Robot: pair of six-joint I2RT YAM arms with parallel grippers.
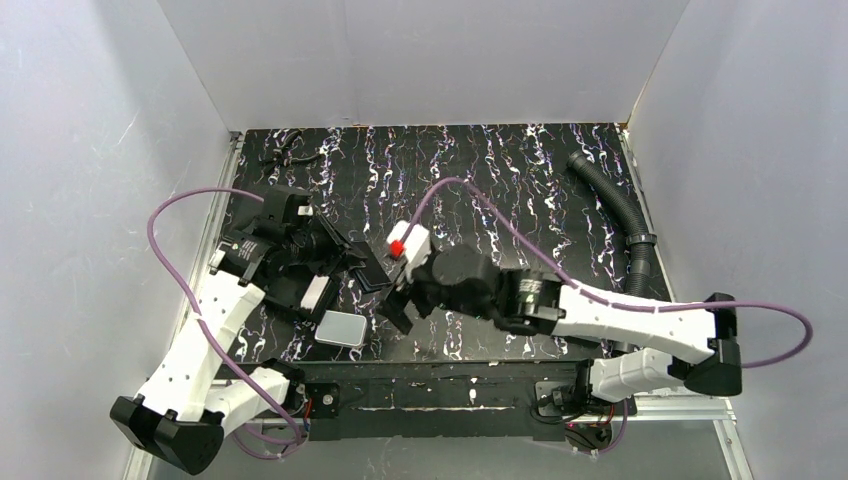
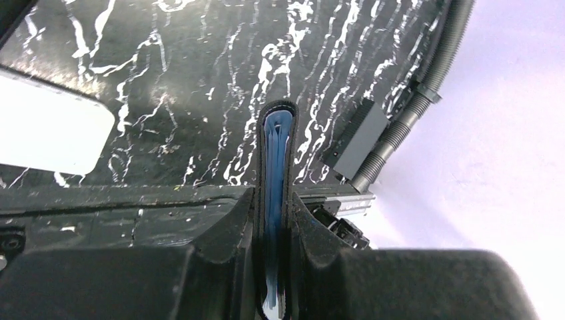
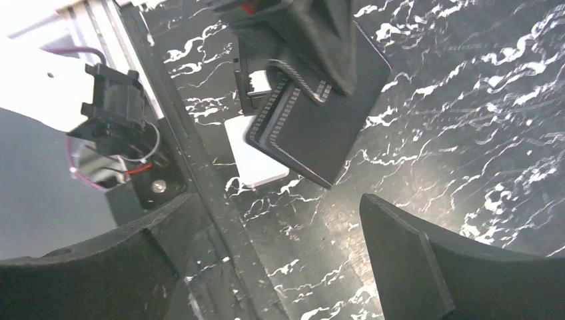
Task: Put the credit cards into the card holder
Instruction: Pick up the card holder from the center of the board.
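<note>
Your L gripper (image 2: 274, 223) is clamped on the card holder (image 2: 274, 140), held edge-on w/ pockets barely parted, while the R gripper (image 3: 280, 220) hangs wide open & empty beside it, so next send R to the card holder to grip it as L lets go.

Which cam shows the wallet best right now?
Right wrist: the wallet shows its broad black stitched face, mostly unobstructed. Left wrist: edge-on only, blue pockets visible, pinched in the left pincer. Top: a small dark shape between the arms, hard to read.
</note>
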